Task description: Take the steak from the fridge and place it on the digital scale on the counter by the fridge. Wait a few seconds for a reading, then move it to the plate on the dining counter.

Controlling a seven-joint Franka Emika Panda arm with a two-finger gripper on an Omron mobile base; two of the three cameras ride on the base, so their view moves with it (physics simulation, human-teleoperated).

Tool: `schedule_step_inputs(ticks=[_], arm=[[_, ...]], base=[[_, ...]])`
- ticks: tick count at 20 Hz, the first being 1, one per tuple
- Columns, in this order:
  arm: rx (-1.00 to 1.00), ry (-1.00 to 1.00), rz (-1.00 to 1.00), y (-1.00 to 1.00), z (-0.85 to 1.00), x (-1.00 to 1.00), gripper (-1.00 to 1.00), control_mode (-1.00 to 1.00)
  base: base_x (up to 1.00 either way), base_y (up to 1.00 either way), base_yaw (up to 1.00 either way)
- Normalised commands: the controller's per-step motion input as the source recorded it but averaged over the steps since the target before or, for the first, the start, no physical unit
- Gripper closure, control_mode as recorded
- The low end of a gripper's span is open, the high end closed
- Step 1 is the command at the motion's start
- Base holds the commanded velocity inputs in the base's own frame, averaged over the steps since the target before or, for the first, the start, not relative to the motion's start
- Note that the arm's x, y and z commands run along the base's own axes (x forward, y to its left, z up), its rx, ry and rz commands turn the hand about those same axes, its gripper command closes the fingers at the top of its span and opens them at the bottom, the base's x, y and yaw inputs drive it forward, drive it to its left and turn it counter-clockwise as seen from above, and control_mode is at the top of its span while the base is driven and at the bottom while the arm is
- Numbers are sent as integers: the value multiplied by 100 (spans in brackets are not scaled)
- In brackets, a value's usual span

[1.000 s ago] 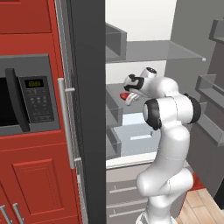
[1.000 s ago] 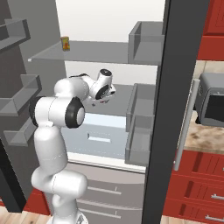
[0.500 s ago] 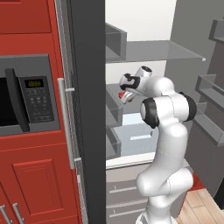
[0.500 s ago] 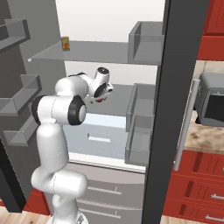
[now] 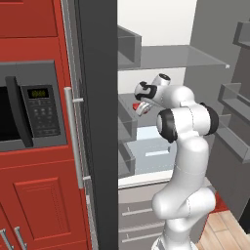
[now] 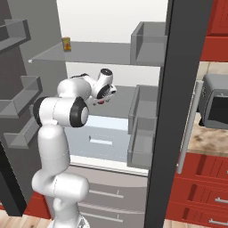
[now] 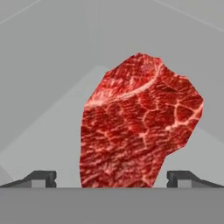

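Red marbled meat fills the middle of the hand view – the steak [image 7: 138, 127] lies on a grey shelf inside the fridge [image 5: 97, 97], between the 2 dark fingertips [image 7: 41, 177]. The gripper [image 7: 111, 179] stands wide open and holds nothing yet. In the left base view it reaches toward the left side of the shelf. My worry: if the jaws close too early – before they pass the steak's sides – they may push it deeper or pinch only an edge.

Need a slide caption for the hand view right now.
Open gripper poised around the marbled red steak on a grey fridge shelf, one dark fingertip on each side.
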Motion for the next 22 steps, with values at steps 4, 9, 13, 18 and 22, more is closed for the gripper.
schedule_step_inputs(ticks=[4, 9, 13, 18, 22], arm=[[1, -2, 0, 0, -30, 0, -100, -100], [0, -2, 0, 11, -28, 5, -100, -100], [0, -1, 0, 8, -12, 1, -100, -100], [1, 0, 0, 9, 0, 5, 100, -100], [0, 0, 0, 13, 0, 2, 100, -100]], base=[[0, 0, 0], [0, 0, 0], [0, 0, 0], [0, 0, 0], [0, 0, 0]])
